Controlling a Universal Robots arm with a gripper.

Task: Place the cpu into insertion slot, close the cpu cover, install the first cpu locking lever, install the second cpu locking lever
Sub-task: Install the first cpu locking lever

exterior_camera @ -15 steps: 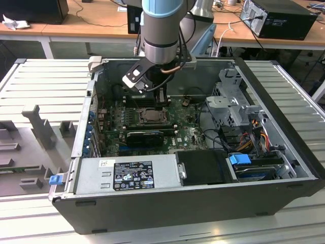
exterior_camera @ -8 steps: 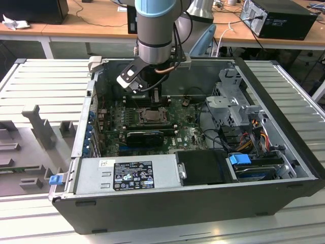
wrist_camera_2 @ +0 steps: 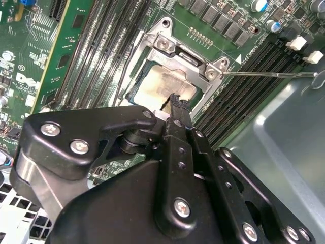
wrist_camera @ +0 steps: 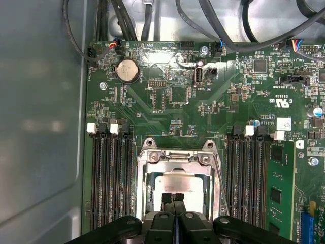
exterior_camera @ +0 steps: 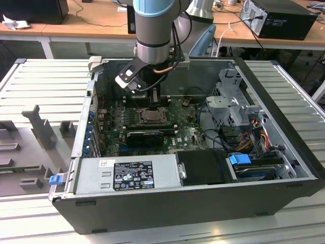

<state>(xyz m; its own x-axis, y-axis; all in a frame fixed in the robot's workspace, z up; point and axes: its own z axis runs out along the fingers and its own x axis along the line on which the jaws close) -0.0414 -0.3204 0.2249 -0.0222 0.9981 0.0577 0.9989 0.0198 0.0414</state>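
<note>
The first step looks finished: the cpu [wrist_camera: 179,184] lies flat in the insertion slot [exterior_camera: 151,115], its silvery top showing through the square cut-out of the cpu cover [wrist_camera_2: 185,60]. In both wrist views the cover seems to lie down over the chip rather than stand up on its hinge, so I judge the second step done or very nearly so. The levers are what is left. One locking lever [wrist_camera_2: 269,74], a thin metal rod with a hooked end, juts away from a corner of the socket, out across the memory slots [wrist_camera: 109,178] instead of lying tucked along the frame, so it reads as not yet latched. Whether the other lever is latched I cannot tell. The fingers [wrist_camera: 166,201] are pressed together with nothing between them, their tips poised right over the near edge of the cut-out, just above or touching the chip's top; contact cannot be confirmed. In the exterior view the arm reaches straight down into the open computer case [exterior_camera: 167,208], which rests on the slatted grey tabletop [exterior_camera: 45,81]. There the socket sits on the green motherboard [wrist_camera: 167,112] toward the far side and the exterior view's left of the case.
</note>
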